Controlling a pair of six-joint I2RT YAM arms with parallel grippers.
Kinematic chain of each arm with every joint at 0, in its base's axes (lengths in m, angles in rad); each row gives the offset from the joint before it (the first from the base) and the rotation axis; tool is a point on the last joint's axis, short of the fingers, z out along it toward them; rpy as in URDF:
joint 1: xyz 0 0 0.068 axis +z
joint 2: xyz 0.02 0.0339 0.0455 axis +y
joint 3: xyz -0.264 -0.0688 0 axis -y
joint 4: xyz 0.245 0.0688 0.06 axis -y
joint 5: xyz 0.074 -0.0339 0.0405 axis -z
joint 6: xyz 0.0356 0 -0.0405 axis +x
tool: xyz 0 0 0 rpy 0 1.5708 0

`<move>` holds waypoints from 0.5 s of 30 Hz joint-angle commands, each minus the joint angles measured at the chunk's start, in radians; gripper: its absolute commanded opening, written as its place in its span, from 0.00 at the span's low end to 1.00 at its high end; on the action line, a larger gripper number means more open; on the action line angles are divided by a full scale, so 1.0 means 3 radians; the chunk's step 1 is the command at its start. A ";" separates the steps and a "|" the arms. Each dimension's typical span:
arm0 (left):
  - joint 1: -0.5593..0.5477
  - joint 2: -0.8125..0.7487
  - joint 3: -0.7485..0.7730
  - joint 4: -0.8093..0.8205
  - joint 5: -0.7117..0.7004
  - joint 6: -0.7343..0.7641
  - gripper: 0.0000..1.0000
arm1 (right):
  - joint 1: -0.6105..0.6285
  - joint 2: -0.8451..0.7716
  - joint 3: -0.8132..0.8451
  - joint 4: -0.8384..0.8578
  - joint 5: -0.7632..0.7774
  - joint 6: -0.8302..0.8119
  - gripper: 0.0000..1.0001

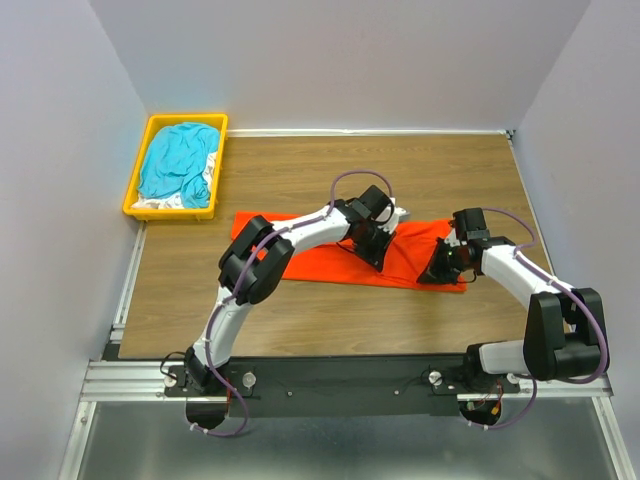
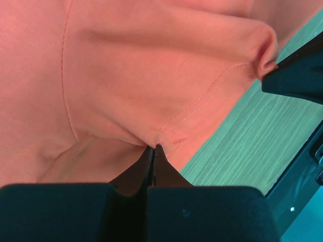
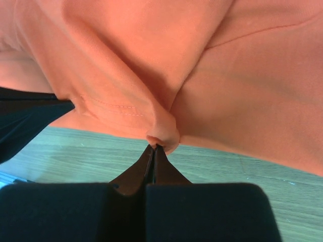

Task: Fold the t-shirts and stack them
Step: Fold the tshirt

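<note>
An orange-red t-shirt lies folded lengthwise as a long strip across the middle of the wooden table. My left gripper is shut on a pinch of its hem near the strip's middle; the wrist view shows the cloth gripped at the tips. My right gripper is shut on a bunched fold of the same shirt at its right end, pinched at the tips. A teal-blue t-shirt lies crumpled on white fabric in the bin.
A yellow plastic bin stands at the table's back left corner. Grey walls close in the left, back and right. A metal rail with both arm bases runs along the near edge. Bare wood shows in front of the shirt.
</note>
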State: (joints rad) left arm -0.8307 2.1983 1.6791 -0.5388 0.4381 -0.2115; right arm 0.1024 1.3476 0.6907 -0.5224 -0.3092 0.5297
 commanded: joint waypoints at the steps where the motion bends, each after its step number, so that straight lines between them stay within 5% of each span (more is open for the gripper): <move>1: 0.0115 -0.0158 -0.0090 -0.0137 0.0033 0.0061 0.00 | -0.0019 -0.0048 -0.0047 -0.0053 -0.0211 -0.0124 0.03; 15: 0.0320 -0.0108 0.0089 -0.0377 0.0253 0.0265 0.00 | -0.0019 0.0233 0.0208 -0.0196 -0.0621 -0.0344 0.03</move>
State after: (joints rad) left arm -0.7452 2.1841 1.6566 -0.6090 0.4702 -0.1566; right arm 0.1024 1.3960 0.6956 -0.5537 -0.4541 0.4538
